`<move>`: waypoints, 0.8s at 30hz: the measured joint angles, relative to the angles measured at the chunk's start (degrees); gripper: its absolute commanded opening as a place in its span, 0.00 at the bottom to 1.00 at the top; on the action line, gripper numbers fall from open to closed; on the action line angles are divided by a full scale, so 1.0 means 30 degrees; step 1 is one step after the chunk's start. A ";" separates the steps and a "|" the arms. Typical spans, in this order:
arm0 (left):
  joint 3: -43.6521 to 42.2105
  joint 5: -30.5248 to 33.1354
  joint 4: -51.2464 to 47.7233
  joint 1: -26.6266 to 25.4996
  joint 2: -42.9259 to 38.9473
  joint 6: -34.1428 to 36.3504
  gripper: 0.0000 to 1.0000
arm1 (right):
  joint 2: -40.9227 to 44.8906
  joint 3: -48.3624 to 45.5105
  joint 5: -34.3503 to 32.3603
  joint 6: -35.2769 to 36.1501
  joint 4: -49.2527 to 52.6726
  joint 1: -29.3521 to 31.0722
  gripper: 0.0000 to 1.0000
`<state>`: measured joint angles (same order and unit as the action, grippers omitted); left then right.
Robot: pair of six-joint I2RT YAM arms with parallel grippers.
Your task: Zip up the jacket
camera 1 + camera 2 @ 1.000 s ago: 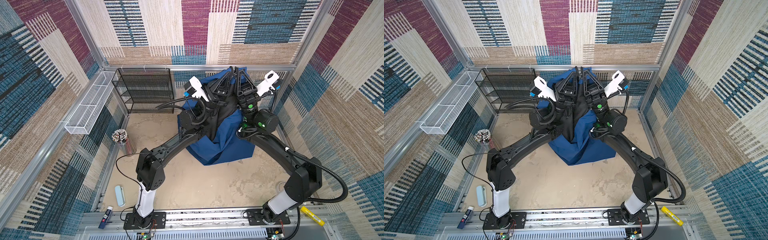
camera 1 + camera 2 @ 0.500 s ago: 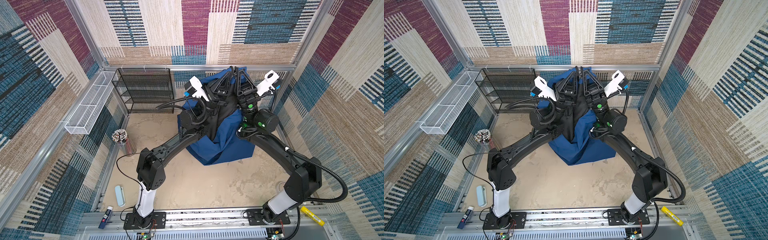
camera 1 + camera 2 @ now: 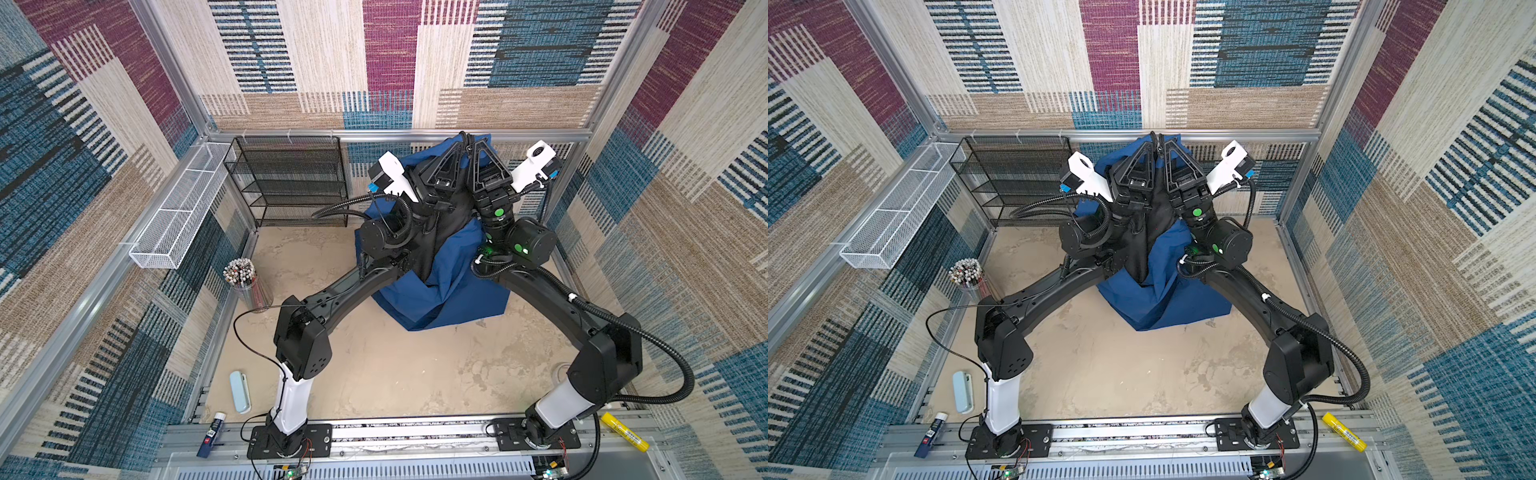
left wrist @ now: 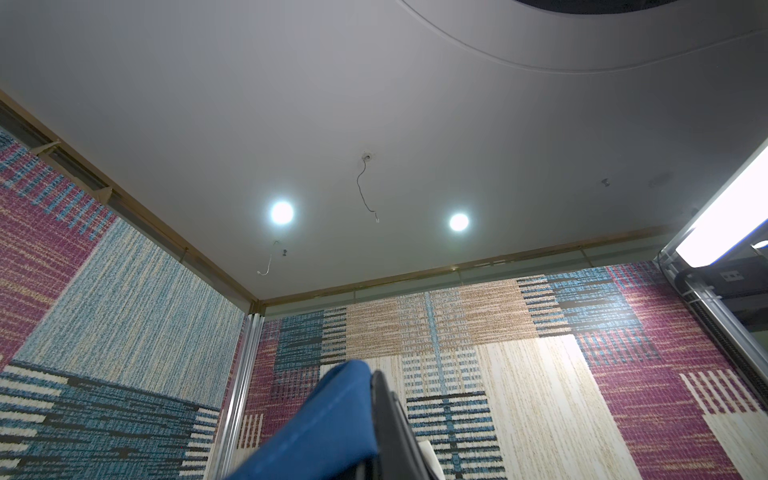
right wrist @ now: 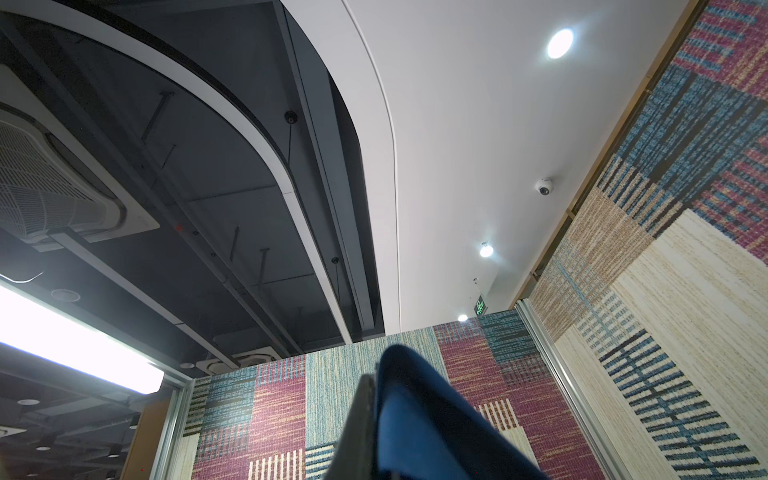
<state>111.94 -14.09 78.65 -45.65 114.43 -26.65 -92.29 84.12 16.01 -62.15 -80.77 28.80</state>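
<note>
– While both arms stand high at the back of the cell, where is the jacket [image 3: 449, 286]?
– Hanging from them. Its top edge is pinched up at the tips, and the blue cloth drops straight down between the arms until its lower folds pile on the table [image 3: 374, 365].
– Both clamped?
– Yes. The left gripper [image 3: 462, 139] and the right gripper [image 3: 476, 143] are each closed on fabric, tip beside tip. Each wrist view shows blue cloth against a finger.
– So which way next?
– Downward, I judge. The long axis runs vertically, with black lining showing between two blue edges, so the front looks unzipped. I cannot make out the slider. It is probably low in the folds, equally far from either gripper.
</note>
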 measured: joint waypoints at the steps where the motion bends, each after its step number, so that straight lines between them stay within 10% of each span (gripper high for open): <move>1: 0.0000 0.0000 0.0007 0.0000 0.0000 0.0000 0.00 | -0.0007 0.0029 0.0000 0.0000 0.0000 0.0007 0.00; 24: -0.0131 0.0087 0.0211 0.0000 -0.0007 0.0022 0.00 | -0.0474 0.0823 0.0022 -0.0080 0.0007 0.0022 0.00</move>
<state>111.55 -13.82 79.29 -45.65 114.41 -26.59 -93.71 86.59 16.08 -62.39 -80.75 28.86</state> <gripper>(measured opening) 0.055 0.080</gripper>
